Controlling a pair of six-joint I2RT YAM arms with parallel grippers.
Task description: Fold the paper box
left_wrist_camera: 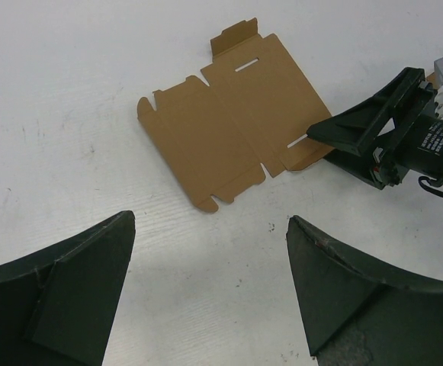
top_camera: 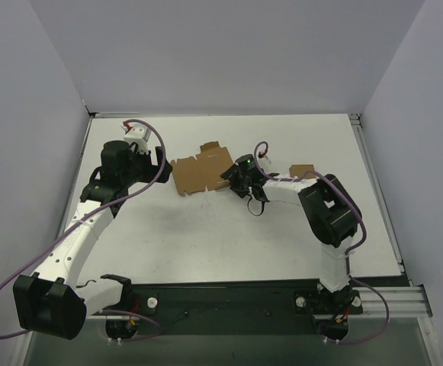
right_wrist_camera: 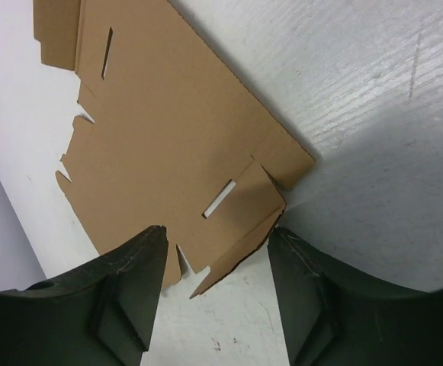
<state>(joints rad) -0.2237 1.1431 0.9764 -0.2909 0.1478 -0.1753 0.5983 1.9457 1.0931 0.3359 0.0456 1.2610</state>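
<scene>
The paper box (top_camera: 200, 169) lies unfolded on the worktop (top_camera: 206, 236). The right hand (right_wrist_camera: 217, 231), released, straddles its corner; the left hand (left_wrist_camera: 210, 219) gapes nearby.

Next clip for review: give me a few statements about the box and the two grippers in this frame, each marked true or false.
1. The paper box lies opened out on the table, not yet formed. True.
2. The left gripper is clamped on the box's edge. False: its jaws are open and it sits short of the box, holding nothing.
3. The right gripper has a finger on either side of a corner flap. True.
4. A small cardboard piece lies on top of the box. False: it lies apart on the table, on the far side of the right gripper.
</scene>
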